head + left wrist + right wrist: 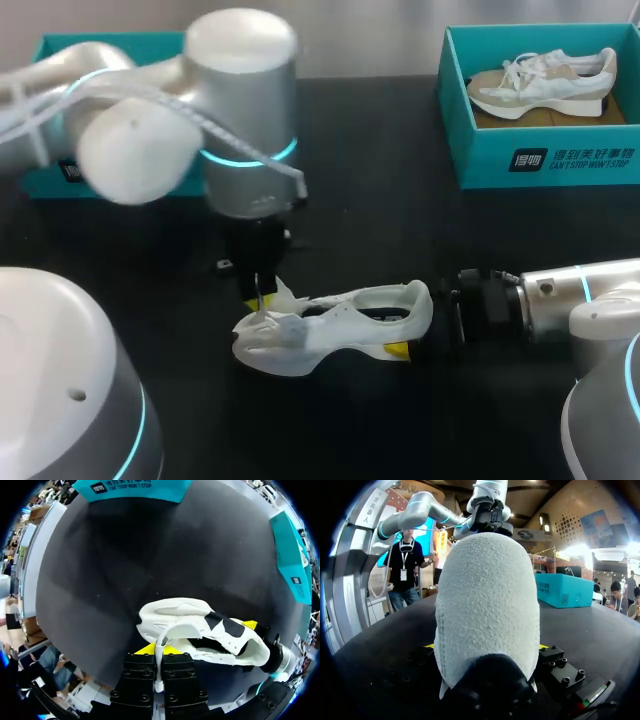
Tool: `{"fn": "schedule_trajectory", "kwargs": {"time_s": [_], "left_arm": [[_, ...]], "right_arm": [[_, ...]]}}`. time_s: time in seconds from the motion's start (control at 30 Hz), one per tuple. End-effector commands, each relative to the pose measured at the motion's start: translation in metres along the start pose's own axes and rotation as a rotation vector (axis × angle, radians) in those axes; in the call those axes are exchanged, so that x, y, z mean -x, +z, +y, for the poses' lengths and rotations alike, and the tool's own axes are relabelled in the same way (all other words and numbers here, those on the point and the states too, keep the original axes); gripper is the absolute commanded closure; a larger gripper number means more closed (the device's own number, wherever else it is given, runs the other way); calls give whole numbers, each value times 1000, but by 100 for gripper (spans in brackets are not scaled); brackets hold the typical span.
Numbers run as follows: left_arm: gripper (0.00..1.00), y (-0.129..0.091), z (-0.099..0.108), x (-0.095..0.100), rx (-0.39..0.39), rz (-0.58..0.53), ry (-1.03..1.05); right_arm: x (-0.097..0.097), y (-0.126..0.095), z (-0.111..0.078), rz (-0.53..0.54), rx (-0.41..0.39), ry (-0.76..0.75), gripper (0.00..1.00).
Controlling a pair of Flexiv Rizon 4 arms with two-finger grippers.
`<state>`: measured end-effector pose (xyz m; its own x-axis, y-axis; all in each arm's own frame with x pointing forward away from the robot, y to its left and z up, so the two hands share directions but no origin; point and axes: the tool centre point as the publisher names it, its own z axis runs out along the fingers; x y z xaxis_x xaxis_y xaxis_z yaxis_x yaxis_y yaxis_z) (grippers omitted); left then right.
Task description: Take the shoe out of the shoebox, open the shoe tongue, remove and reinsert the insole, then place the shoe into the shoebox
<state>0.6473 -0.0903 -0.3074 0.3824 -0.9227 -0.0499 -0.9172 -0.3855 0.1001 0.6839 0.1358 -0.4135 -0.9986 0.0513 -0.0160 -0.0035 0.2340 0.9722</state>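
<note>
The white shoe [330, 325] lies on the black table [400, 220], and everything else is placed from it. The left gripper [262, 292] hangs straight down over the shoe's front end. Its fingers are drawn narrow onto a thin white flap standing up from the upper, which looks like the tongue [159, 662]. The right gripper [415, 332] comes in level at the shoe's heel end. Its fingers are spread to the heel's width and press on it from two sides.

Only the head view takes in the whole layout. A teal shoebox [540, 160] stands well apart from the shoe, beyond its heel end on the far side, with a second shoe [545, 85] lying inside. Another teal box [60, 50] sits beyond the shoe's front end, mostly hidden by the left arm.

The left wrist view shows what the head view cannot, the pinch itself. The flap runs up between the two yellow tips and touches both, while the rest of the shoe stretches away ahead of the gripper to the right gripper at the heel.

In the right wrist view the heel fills the middle. It sits between the fingers, with only slivers of the yellow fingertips [542, 646] showing at either side of it. The left arm descends past the shoe's far end. From here the tongue is hidden behind the heel.
</note>
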Motion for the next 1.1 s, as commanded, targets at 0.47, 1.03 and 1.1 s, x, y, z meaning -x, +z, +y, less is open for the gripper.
{"fn": "schedule_trajectory", "kwargs": {"time_s": [0.47,1.03,1.1], "left_arm": [[100,24,-14,36,-37,187,23],[100,79,-15,40,-40,-24,68],[87,83,-16,41,-40,-44,68]], "right_arm": [[0,0,0,1,-4,1,100],[0,0,0,1,-4,1,100],[0,0,0,1,-4,1,100]]}}
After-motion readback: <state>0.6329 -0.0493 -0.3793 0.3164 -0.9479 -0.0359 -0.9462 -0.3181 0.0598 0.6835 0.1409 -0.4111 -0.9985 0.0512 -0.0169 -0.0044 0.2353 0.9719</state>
